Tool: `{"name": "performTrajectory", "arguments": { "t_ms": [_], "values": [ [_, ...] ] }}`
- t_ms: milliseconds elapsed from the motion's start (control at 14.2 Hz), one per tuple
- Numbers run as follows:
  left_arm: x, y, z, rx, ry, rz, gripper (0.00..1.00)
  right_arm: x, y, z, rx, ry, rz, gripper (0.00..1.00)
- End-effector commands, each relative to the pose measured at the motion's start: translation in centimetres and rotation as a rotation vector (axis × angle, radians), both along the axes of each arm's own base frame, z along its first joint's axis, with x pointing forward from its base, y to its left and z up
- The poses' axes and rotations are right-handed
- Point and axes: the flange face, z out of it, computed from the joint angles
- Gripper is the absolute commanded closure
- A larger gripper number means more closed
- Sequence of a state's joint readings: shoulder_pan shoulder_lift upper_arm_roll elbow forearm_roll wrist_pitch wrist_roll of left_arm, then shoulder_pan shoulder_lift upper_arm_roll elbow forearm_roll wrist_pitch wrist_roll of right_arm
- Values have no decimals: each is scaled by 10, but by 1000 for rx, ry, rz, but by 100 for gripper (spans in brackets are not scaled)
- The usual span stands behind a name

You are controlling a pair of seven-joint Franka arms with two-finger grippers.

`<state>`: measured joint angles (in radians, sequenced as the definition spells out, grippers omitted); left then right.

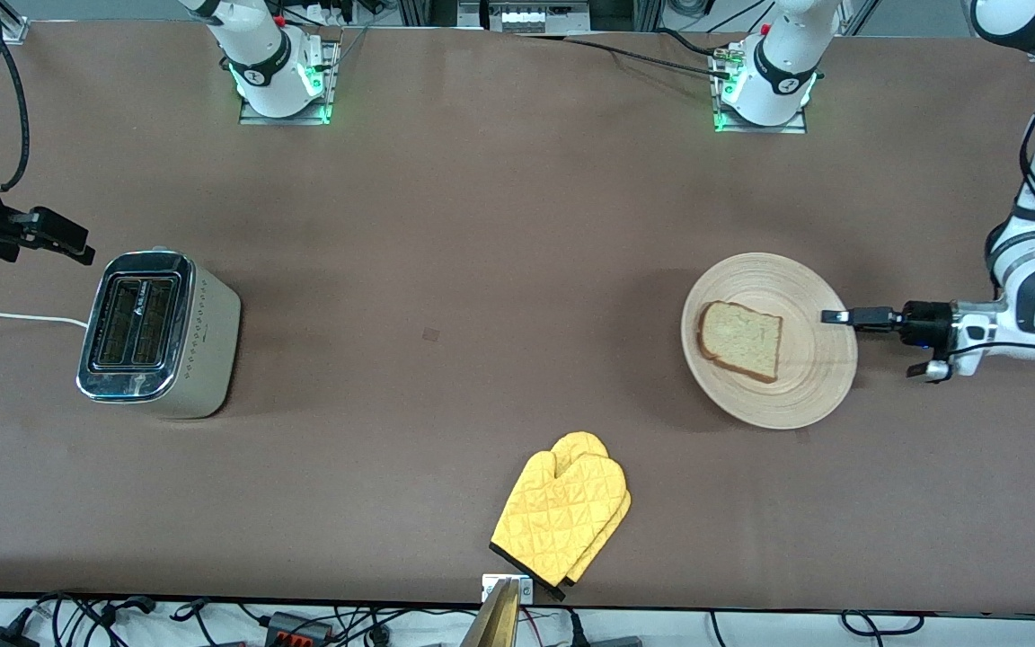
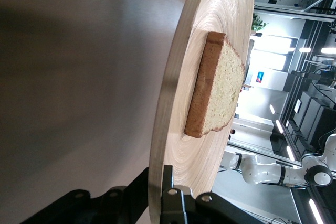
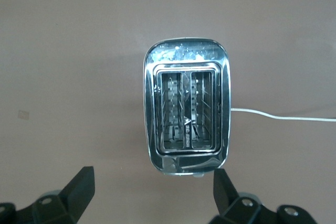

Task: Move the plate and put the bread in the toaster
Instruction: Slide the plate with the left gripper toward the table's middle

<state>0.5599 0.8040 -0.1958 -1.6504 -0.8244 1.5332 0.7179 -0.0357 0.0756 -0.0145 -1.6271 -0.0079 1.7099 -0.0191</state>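
Front view shows the left gripper (image 1: 834,316) clamped on the plate (image 1: 809,377) rim at the left arm's end, bread (image 1: 741,340) lying on it. Keeping the plate level should stop the slice sliding. Right gripper (image 1: 68,241), fingers apart, waits beside the toaster (image 1: 203,346).

Your left gripper (image 1: 834,316) has its fingers on each side of the plate (image 1: 809,395) rim. The bread (image 1: 740,340) lies on that plate, just past the fingertips. The toaster (image 3: 186,106) stands below your right gripper's (image 3: 152,187) spread fingers.
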Motion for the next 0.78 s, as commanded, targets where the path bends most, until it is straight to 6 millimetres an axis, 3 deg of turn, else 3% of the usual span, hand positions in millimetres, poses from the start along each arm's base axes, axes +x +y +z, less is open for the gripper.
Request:
{"name": "performTrajectory", "arguments": {
  "t_ms": [0,71,282,423,494,706],
  "values": [
    [32,-54,26,36,36,6,99,9,-1,-5,1,-14,6,0],
    [49,-72,41,75,62,9,99,12,-2,-8,1,-16,7,0],
    [75,-148,61,191,89,5,99,5,-3,4,-1,-27,-10,0],
    [82,-198,67,206,94,-5,99,4,-6,10,0,-40,-16,0],
    [87,-234,73,201,79,-4,99,4,-7,10,1,-42,-20,0],
    [80,-305,75,143,91,-28,99,4,-11,10,52,-47,-42,0]
  ]
}}
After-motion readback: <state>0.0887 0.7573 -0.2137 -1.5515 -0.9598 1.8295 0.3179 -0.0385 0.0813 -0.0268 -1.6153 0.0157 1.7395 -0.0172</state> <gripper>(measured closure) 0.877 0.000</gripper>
